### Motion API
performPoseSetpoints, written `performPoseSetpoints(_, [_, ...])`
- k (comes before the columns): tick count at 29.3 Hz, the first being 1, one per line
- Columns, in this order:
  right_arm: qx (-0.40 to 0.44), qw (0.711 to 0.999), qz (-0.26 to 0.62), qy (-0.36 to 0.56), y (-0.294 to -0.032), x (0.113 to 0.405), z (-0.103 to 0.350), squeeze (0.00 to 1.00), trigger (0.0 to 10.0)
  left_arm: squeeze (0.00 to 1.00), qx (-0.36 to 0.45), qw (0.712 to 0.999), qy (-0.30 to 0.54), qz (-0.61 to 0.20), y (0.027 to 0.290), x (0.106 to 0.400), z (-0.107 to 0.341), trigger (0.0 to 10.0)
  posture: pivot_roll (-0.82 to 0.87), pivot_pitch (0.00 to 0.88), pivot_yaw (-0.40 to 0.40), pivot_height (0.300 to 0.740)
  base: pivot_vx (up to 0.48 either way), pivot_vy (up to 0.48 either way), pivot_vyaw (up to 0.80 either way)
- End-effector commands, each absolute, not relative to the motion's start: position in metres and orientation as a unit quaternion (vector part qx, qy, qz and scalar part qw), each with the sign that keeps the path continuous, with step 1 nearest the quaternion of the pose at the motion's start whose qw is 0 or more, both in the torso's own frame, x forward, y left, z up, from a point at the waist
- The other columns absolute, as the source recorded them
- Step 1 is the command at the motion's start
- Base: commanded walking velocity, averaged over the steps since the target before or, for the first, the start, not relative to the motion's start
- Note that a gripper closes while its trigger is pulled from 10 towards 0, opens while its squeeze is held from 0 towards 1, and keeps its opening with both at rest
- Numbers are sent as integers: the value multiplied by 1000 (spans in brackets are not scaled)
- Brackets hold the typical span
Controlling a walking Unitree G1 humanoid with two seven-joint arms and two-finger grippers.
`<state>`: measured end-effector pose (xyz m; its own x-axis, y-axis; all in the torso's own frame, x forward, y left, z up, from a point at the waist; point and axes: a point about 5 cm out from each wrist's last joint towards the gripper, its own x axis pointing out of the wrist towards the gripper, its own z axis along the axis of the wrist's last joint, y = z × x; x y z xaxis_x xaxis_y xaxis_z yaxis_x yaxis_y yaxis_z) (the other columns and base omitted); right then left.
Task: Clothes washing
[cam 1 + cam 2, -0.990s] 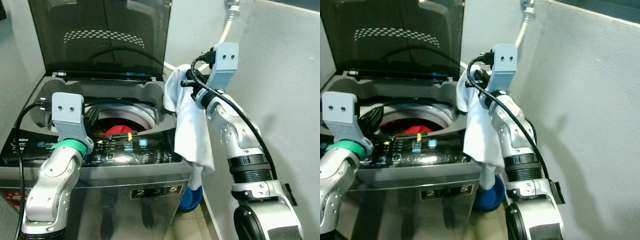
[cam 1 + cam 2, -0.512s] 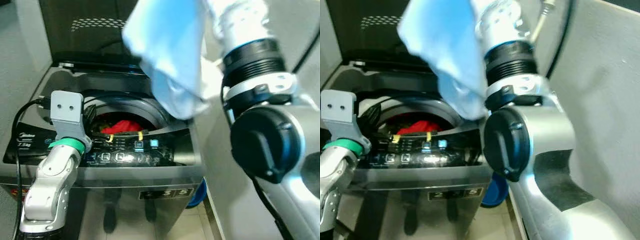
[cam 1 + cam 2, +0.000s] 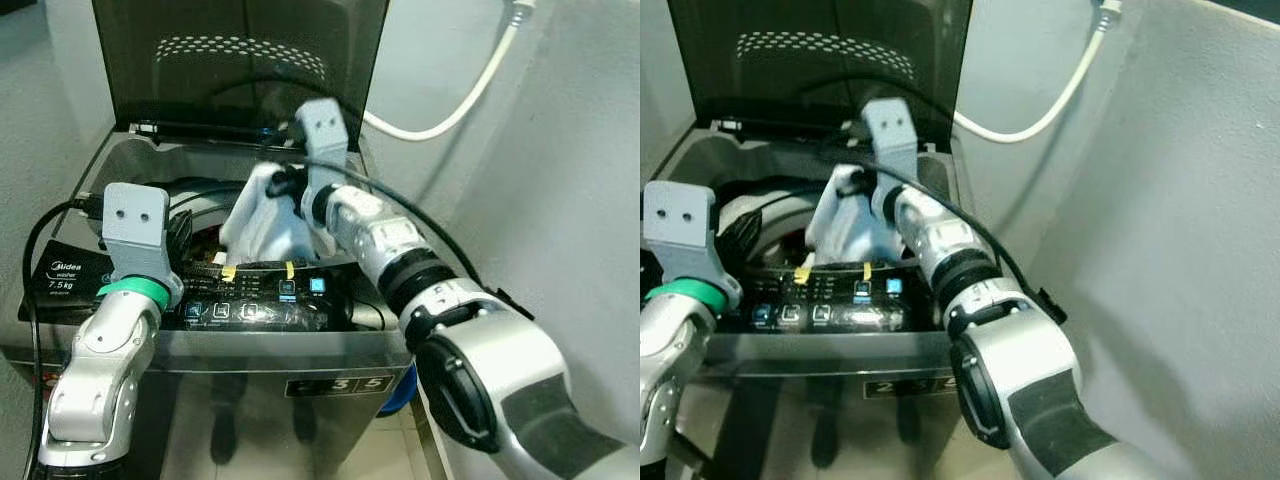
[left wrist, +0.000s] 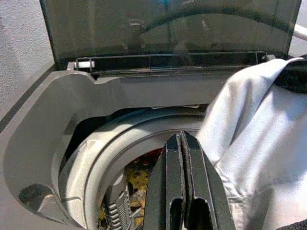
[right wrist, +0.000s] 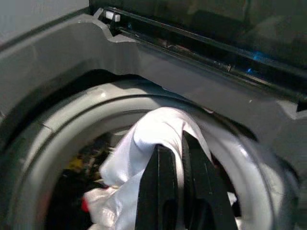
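A top-loading washing machine (image 3: 250, 345) stands with its dark tinted lid (image 3: 240, 60) raised upright at the back. The right gripper (image 5: 173, 143) reaches over the round drum opening (image 4: 96, 158), its two black fingers clamped on a bunched white garment (image 3: 265, 220) that hangs down into the drum mouth. Red and yellow laundry (image 5: 79, 165) shows dimly deep inside. The left gripper (image 4: 182, 143) hovers at the drum's near-left edge, fingers pressed together and holding nothing, the garment just beside it. A lit control panel (image 3: 255, 305) runs along the front. A white hose (image 3: 450, 105) curves down the wall behind.
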<state>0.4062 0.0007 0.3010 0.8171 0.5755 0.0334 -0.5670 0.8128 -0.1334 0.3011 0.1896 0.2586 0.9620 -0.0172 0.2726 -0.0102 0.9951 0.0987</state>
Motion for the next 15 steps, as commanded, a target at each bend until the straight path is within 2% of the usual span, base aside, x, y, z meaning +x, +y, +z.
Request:
performPoseSetpoints(1, [-71, 953, 294, -36, -1, 407, 294, 0, 10000, 0, 52, 989, -134, -16, 186, 301, 256, 10000, 48, 43, -40, 740, 0, 0, 0])
performPoseSetpoints(11, [-21, 953, 291, -84, -7, 407, 336, 0, 10000, 0, 52, 987, -137, -65, 176, 299, 260, 10000, 47, 36, -43, 740, 0, 0, 0])
performPoseSetpoints(12, [-19, 951, 302, -64, -6, 407, 334, 1000, 10000, 0, 55, 987, -135, -65, 176, 299, 260, 10000, 46, 36, -42, 740, 0, 0, 0])
performPoseSetpoints(15, [-21, 949, 314, -24, -5, 407, 329, 1000, 10000, 0, 58, 987, -135, -65, 175, 300, 261, 10000, 48, 38, -36, 740, 0, 0, 0])
